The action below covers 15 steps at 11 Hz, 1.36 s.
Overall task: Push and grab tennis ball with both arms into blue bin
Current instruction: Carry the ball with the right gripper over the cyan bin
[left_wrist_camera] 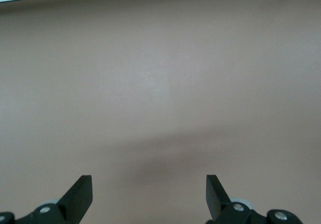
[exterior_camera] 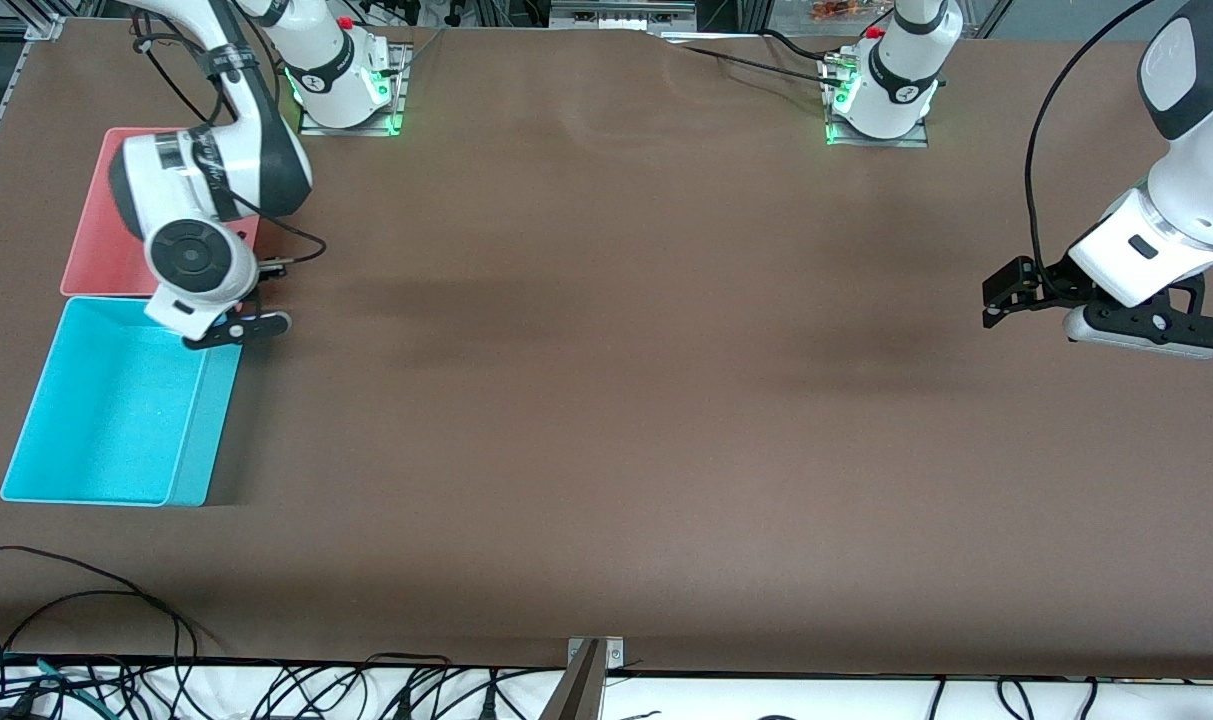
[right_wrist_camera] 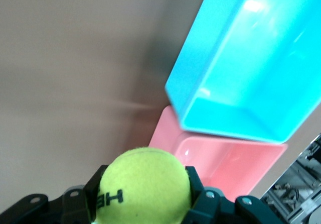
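- At the right arm's end of the table, the blue bin (exterior_camera: pixel 116 410) sits nearer the front camera than the pink bin (exterior_camera: pixel 101 235); the two touch or nearly touch along one short edge.
- Right gripper (exterior_camera: pixel 228 328) hangs over the corner of the blue bin that lies closest to the pink bin and to the table's middle; it is up in the air, above the rim.
- Right wrist view: the tennis ball (right_wrist_camera: pixel 144 186) sits clamped between the two black fingers (right_wrist_camera: pixel 198 194), which press on either side of it. Black lettering shows on the ball's felt.
- Front view does not show the ball; the right arm's (exterior_camera: pixel 211 190) wrist hides it.
- Same wrist view: blue bin (right_wrist_camera: pixel 241 63) and pink bin (right_wrist_camera: pixel 225 163) lie below the ball. What shows of the insides of the two bins holds nothing.
- Left gripper (exterior_camera: pixel 1006 292) hovers over bare brown table (exterior_camera: pixel 616 400) toward the left arm's end, well apart from both bins. That arm waits.
- Left wrist view: its two fingertips (left_wrist_camera: pixel 80 196) stand wide apart with only tabletop between them; nothing is held.
- Black cables (exterior_camera: pixel 66 600) trail along the table edge nearest the front camera.
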Each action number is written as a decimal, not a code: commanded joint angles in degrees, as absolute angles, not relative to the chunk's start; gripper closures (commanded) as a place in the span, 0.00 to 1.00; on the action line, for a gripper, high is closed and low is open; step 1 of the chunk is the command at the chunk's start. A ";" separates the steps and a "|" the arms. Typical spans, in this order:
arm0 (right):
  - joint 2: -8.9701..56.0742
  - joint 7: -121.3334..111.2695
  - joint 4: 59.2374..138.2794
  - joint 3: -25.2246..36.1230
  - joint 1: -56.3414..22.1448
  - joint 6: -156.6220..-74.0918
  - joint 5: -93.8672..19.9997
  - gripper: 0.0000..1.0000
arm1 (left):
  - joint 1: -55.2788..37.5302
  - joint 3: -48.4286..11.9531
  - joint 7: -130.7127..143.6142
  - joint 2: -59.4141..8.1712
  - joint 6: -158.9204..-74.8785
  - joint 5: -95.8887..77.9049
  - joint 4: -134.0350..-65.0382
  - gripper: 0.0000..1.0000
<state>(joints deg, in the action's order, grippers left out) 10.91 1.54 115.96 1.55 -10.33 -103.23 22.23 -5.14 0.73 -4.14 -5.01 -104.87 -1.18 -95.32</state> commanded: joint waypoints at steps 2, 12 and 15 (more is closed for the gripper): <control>18.79 -10.86 101.80 1.67 -1.17 -101.60 19.52 0.65 | -4.57 0.18 -5.01 -5.19 -104.06 -0.26 -94.57 0.00; 30.85 -31.98 99.84 1.67 12.91 -111.80 5.19 0.65 | -4.66 0.18 -5.01 -5.19 -104.06 0.35 -94.83 0.00; 33.83 -33.31 100.28 1.41 15.03 -111.71 4.31 0.64 | -4.75 0.09 -4.92 -5.27 -104.06 0.97 -94.75 0.00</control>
